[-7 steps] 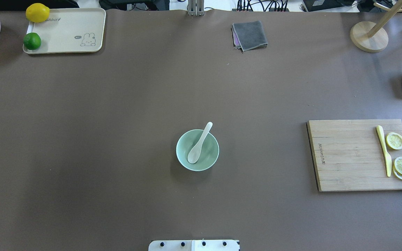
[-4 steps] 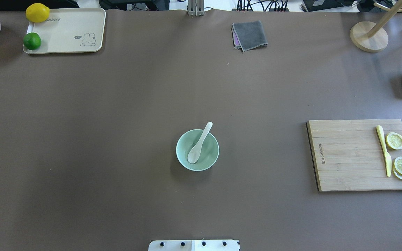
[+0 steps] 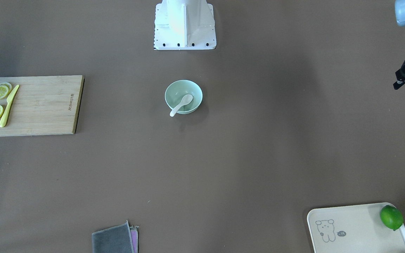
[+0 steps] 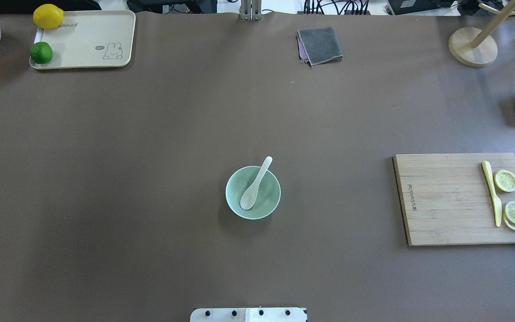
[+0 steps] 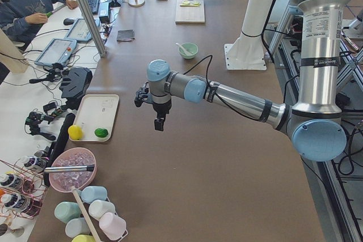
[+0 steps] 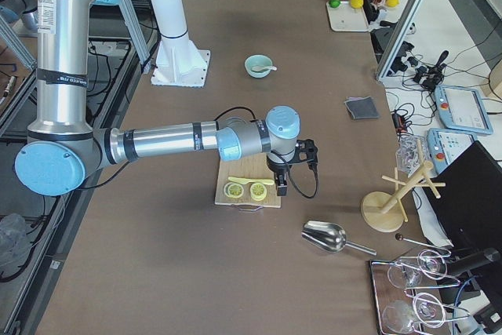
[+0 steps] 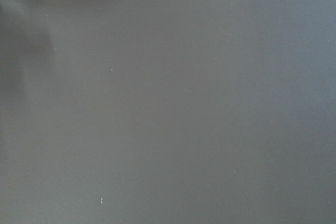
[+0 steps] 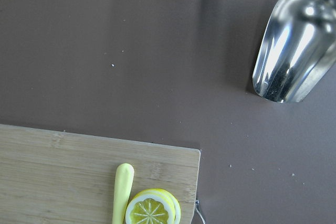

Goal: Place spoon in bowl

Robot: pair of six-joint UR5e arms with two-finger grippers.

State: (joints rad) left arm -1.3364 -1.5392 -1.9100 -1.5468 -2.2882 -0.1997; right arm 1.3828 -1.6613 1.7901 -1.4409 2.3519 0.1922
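On the table centre | smooth round mint bowl [image 4: 270, 200] | glossy white spoon [image 4: 253, 190] inside

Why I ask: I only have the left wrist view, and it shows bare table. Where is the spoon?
Observer: The spoon rests in the bowl, scoop inside, handle leaning over the rim.
Operator: Where is my left arm?
Observer: The left gripper hangs above bare table beside the tray, apart from the bowl.
Operator: And the right?
Observer: The right gripper hangs over the cutting board edge; whether it is open or shut, I cannot tell.
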